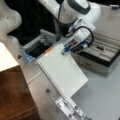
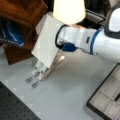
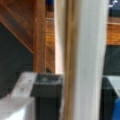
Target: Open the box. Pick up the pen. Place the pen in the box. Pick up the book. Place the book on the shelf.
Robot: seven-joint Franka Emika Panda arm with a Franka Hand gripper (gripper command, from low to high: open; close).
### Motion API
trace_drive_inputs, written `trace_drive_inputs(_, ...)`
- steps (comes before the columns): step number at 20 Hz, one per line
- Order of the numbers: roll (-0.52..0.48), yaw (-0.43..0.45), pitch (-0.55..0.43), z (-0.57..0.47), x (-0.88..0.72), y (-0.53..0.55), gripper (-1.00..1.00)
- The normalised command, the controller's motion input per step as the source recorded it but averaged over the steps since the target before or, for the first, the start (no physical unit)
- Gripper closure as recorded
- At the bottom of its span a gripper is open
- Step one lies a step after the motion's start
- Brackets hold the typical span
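While the tool (image 3: 82, 100) clamps the book (image 1: 62, 71), it hangs tilted above the counter (image 2: 70, 90).
Box (image 1: 105, 53) open; pen (image 2: 117, 98) seemingly inside; shelf (image 2: 22, 15) near.

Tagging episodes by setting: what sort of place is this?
Probably a robotics lab bench: a perforated black breadboard surface, a pale tabletop, staged props like the wooden shelf and open box. The gripper holds the book.
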Motion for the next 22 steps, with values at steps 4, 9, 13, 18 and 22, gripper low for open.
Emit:
trace_drive_inputs(4,0.178,-0.375,0.146,0.47,0.02,0.04,1.00)
trace_drive_inputs(9,0.163,-0.348,0.117,0.46,0.01,-0.01,1.00)
trace_drive_inputs(13,0.165,-0.252,0.122,0.43,-0.03,-0.07,1.00)
trace_drive_inputs(18,0.177,-0.201,0.115,0.43,-0.11,-0.08,1.00)
trace_drive_inputs(22,0.200,-0.152,0.078,0.33,-0.13,-0.10,1.00)
